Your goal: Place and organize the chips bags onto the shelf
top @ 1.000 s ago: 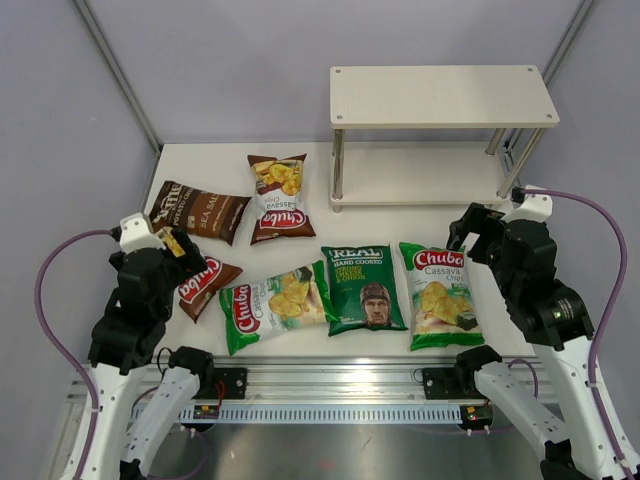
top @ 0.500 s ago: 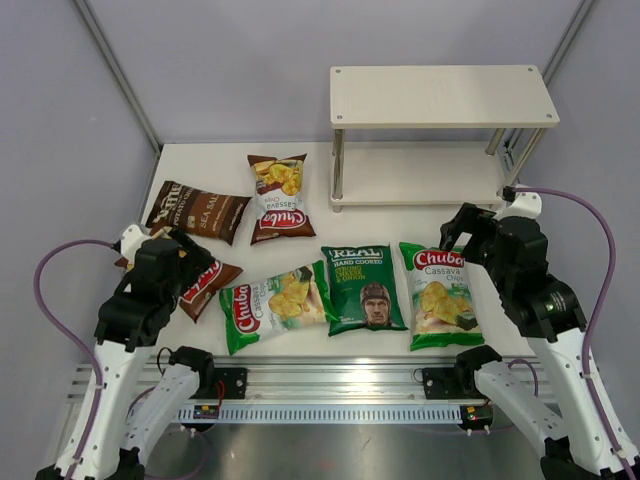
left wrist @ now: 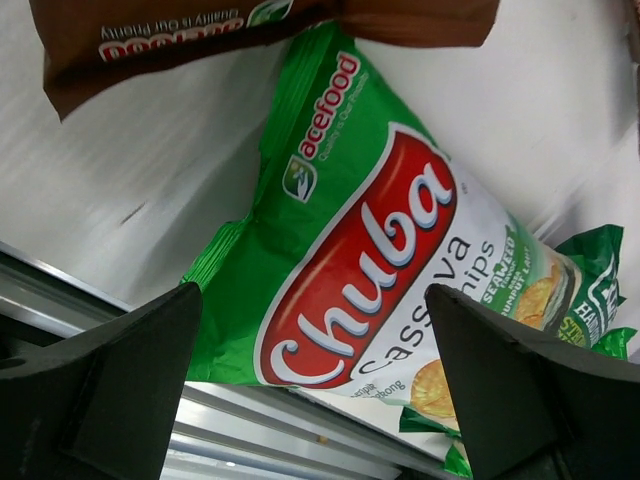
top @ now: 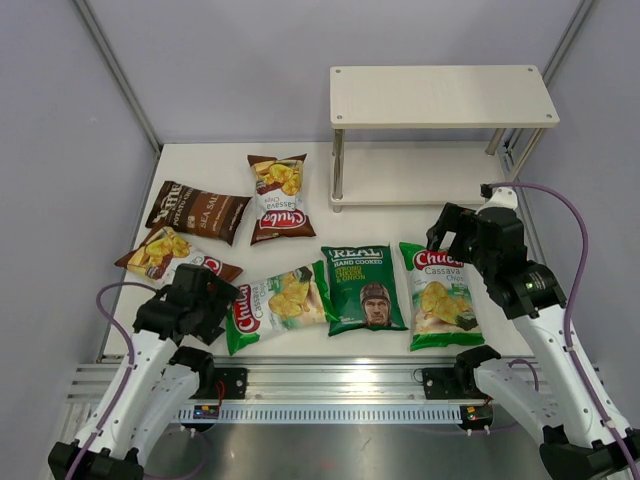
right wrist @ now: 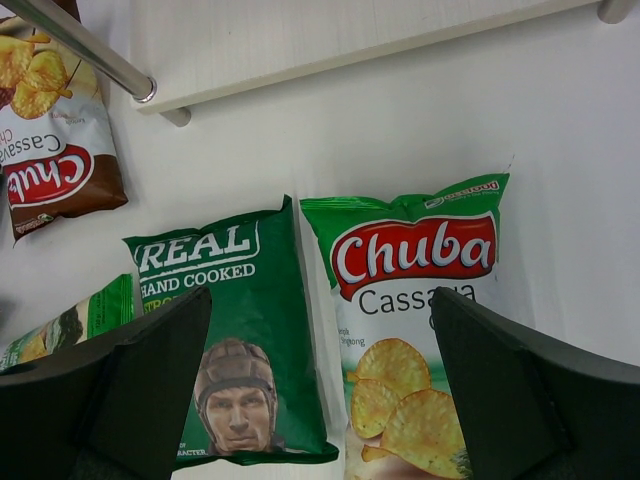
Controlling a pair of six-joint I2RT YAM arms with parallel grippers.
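Chips bags (top: 300, 290), six glossy ones, lie flat on the white table (top: 400, 225) in the top view. All are to the left of or in front of the two-tier shelf of pale beige boards and silver metal legs (top: 440, 95), which stands at the far right. At the far left lies the dark-brown "Sea Salt" bag (top: 197, 211), with the far brown "Chuba" bag (top: 277, 198) just beside it. The left brown "Chuba" bag (top: 170, 252) lies nearer the arms. The near row holds the tilted green-white "Chuba" bag (top: 275, 303), the dark green "REAL" bag with a man's face (top: 364, 289) and the right green-white "Chuba" bag (top: 440, 295). The left gripper (top: 222, 298) hangs over the left end of the tilted bag. The right gripper (top: 450, 232) hangs over the far end of the right green-white bag.

In the left wrist view the tilted bag's red logo fills the middle, and the left brown bag's edge meets it at the top. The two dark fingers (left wrist: 110, 390) stand wide apart with nothing between them.

In the right wrist view the "REAL" bag and the right green-white bag lie side by side, almost touching. The far brown bag shows at the left edge, and the shelf's lower board and one leg run across the top. The fingers (right wrist: 530, 400) are spread wide and hold nothing.
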